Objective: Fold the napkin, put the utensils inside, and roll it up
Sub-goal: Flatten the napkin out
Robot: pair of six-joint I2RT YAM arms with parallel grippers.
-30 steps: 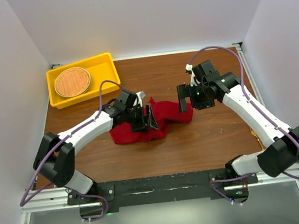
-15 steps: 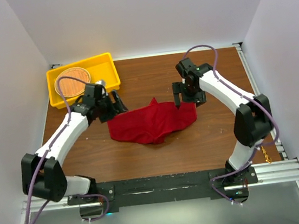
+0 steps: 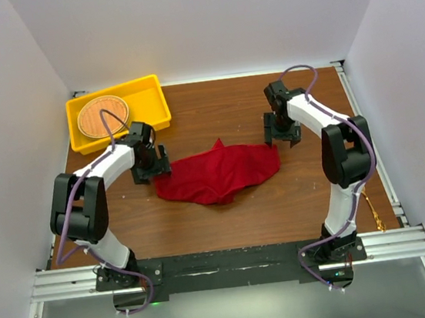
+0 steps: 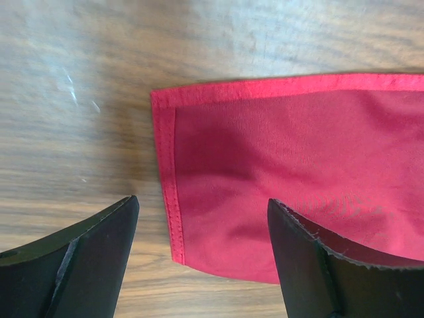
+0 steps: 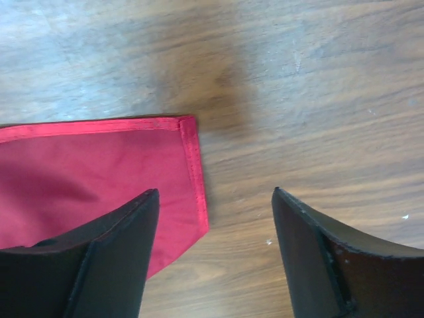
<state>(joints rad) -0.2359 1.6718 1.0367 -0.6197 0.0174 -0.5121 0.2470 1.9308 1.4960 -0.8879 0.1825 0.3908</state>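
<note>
The napkin (image 3: 218, 172), lying unfolded at the middle of the table (image 3: 280, 205), is approached at its left and right corners by the left gripper (image 3: 152, 169) and right gripper (image 3: 281, 136), both parted and empty, so a pinch on each corner is judged needed next for the fold.

The brown wooden table (image 3: 214, 108) carries a red napkin (image 3: 218, 174) near its middle, spread in a loose, uneven shape, its left and right corners flat on the wood. A yellow bin (image 3: 145, 105) sits in the far left corner. A slender gold-coloured utensil (image 3: 371, 209), only partly visible, lies by the right edge.
</note>
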